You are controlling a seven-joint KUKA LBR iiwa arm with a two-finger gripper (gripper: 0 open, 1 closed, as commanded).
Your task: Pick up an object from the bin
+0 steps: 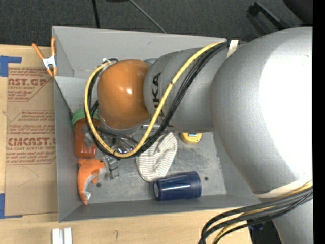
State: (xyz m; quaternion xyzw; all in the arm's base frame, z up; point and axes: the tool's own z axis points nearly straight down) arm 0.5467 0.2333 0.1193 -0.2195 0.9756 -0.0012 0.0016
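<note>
Though the arm (264, 111) hides much, done: nothing visibly lifted.
Gripper (109, 168): low beside orange thing (85, 179); its state you cannot tell.
Left: grasp, lift.

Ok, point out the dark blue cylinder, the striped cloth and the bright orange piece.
dark blue cylinder (177, 185), camera view, middle of its side
striped cloth (158, 159), camera view, its middle
bright orange piece (86, 175), camera view, its upper body

Grey bin (202, 157) holds a blue cylinder (177, 185), striped cloth (158, 159) and orange piece (86, 175)
</note>
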